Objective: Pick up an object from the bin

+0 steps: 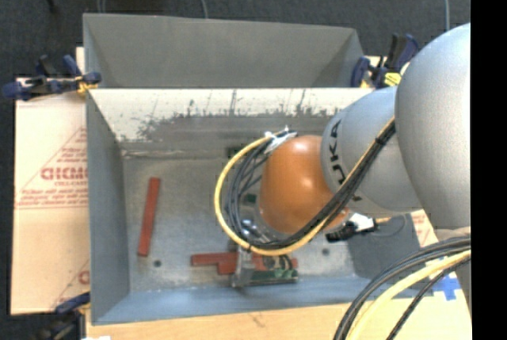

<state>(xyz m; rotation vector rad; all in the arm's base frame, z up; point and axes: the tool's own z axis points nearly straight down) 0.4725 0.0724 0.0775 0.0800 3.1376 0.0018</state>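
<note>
My gripper [244, 270] is low over the bin's front edge, near the middle, mostly covered by the arm's wrist. A short red flat piece [210, 260] lies on the floor just to its left, with its right end reaching under the gripper. A small green thing [283, 275] lies close on the gripper's right, partly hidden. I cannot tell whether the gripper touches either one.
A long red stick [148, 215] lies on the left side of the bin floor, running front to back. A small dark thing [236, 150] sits by the back wall. The arm with its orange cover and cables hides the bin's right half.
</note>
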